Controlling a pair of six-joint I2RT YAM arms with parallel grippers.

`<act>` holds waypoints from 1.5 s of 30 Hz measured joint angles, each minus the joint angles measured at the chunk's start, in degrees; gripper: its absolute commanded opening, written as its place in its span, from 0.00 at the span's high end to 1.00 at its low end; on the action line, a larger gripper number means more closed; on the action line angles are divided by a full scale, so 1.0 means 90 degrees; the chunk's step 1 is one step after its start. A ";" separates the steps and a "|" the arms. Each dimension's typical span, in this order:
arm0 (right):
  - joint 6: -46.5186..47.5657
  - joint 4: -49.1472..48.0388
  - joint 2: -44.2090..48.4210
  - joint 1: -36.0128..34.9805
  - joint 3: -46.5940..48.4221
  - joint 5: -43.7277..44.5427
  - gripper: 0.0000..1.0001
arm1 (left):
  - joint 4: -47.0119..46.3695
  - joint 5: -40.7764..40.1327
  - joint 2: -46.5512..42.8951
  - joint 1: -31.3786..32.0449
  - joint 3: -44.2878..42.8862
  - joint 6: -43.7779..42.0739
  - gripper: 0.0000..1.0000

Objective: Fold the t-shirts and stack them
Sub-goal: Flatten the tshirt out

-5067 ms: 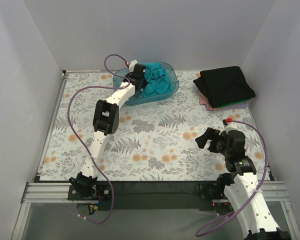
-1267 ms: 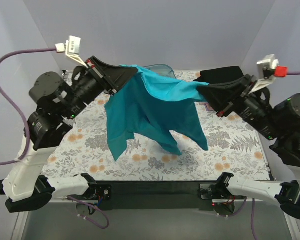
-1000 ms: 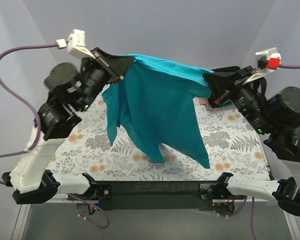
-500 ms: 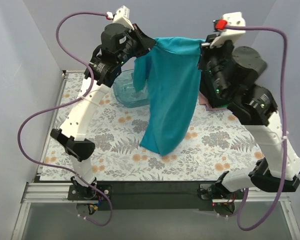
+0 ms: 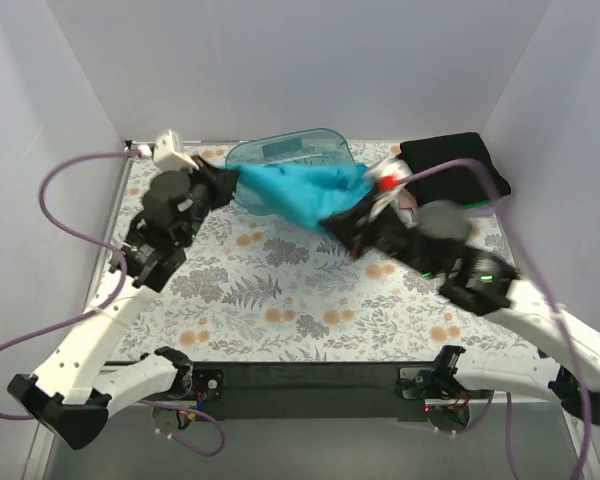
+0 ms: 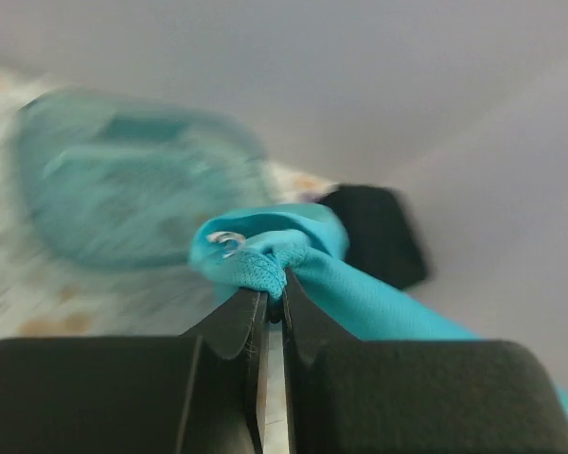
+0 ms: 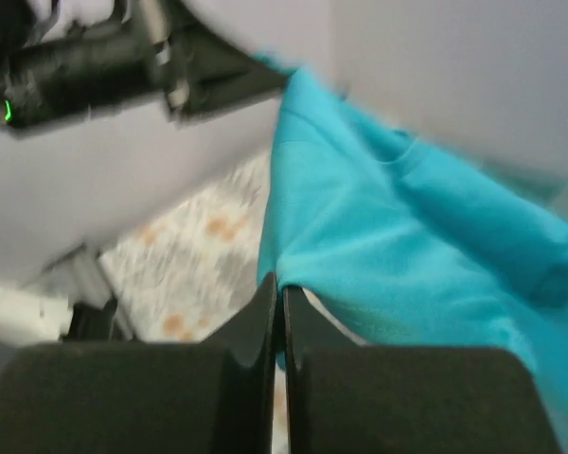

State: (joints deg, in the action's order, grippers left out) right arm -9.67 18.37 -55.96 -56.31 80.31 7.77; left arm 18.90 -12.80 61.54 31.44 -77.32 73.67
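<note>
- The step in hand looks like spreading: the teal-blue t-shirt [image 5: 298, 192] is held up between both arms, not yet laid flat, so folding has not begun.
- The shirt hangs as a bunched band over the far middle of the table [image 5: 280, 290], just in front of the translucent tub [image 5: 280, 150]. Whether its lowest fold touches the patterned surface I cannot tell.
- The left gripper [image 5: 228, 180] has its jaws pressed together on a wadded corner of the cloth; the left wrist view shows the fabric puckered right at the fingertips [image 6: 256, 312].
- The right gripper [image 5: 348, 222] likewise pinches the shirt, jaws closed on an edge, with the cloth fanning away from it in the right wrist view.
- The left arm rises from its near-left base and leans far, its wrist high and pointing right toward the tub.
- The right arm stretches from the near right across to the far middle, forearm high over the table, wrist aimed left so the two grippers face each other, near together.
- The folded stack [image 5: 455, 170], black on top, lies at the far right, apart from the held shirt.
- The next move, I judge, calls for drawing the grippers apart to take out the slack, then lowering the shirt toward the near, open part of the table so it lands flat.
- Risk: the bunched grips may hold more than one layer, leaving the shirt twisted.
</note>
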 measured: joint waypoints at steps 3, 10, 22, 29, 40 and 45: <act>-0.0857 -0.0865 -0.0333 -0.1066 -0.2336 0.0007 0.99 | 0.0362 -0.0991 -0.0359 -0.0425 0.1984 0.0619 0.61; -0.2441 -0.1161 -0.3276 -0.2948 -0.3366 -0.0095 0.36 | 0.2390 -0.1882 -0.0049 -0.2249 0.4330 0.2688 0.14; -0.2679 -0.1421 -0.2715 -0.2341 -0.2693 0.0075 0.02 | 0.2499 0.0034 0.0440 -0.2465 0.3504 0.2863 0.14; -0.2402 -0.1292 -0.1938 0.0782 -0.3636 -0.0124 0.02 | 0.1739 0.1370 0.0231 -0.1341 0.4226 0.2676 0.14; -0.1098 -0.1180 -0.4265 0.3028 -0.2662 -0.0449 0.03 | 0.0639 0.2025 0.2025 -0.0483 0.4231 0.2535 0.12; -0.0986 -0.0865 -0.4435 0.3060 -0.2756 -0.0347 0.05 | 0.0568 0.2072 0.2565 -0.0658 0.3813 0.2516 0.12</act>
State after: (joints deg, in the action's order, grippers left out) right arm -18.55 10.59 -95.88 -28.77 55.51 4.64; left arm 24.01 5.85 84.62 25.52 -43.00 96.31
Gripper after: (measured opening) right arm 0.954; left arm 0.874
